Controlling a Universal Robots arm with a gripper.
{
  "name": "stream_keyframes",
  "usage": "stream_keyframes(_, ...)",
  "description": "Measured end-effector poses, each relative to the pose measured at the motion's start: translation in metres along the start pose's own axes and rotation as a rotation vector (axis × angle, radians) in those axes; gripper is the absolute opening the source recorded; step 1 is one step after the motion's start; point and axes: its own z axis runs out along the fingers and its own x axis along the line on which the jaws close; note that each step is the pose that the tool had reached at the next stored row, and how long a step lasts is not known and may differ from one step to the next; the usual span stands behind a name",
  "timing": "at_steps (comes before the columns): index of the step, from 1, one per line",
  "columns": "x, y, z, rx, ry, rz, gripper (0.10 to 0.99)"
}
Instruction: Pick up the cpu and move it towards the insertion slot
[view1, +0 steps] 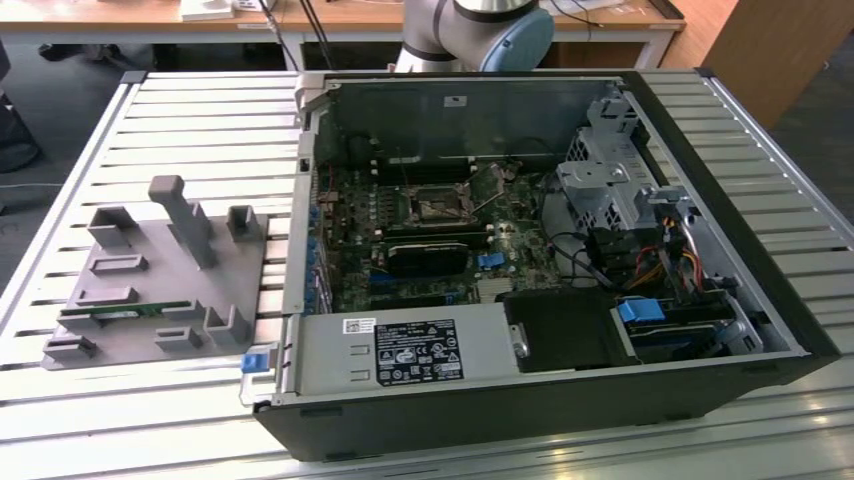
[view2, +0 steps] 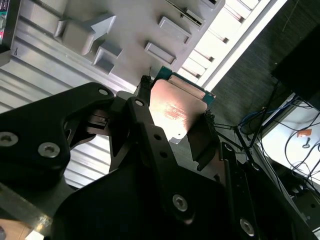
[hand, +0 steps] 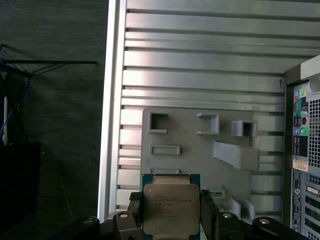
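In both wrist views my gripper is shut on the cpu, a flat square chip with a shiny metal top and a thin green rim, one black finger on each side. The chip hangs well above the grey plastic tray. The insertion slot, a small dark square socket with a silver frame, sits on the motherboard inside the open computer case, to the exterior view's right of the tray.
A slatted metal table carries the tray and the case. A green memory stick lies in the tray among upright grey posts. The arm's base stands behind the case. Drive bays and cables crowd the case's right side.
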Motion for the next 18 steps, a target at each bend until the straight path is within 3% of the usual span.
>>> stream_keyframes(18,0.0000,0.0009,-0.0180,0.000,-0.0001,0.000,0.541)
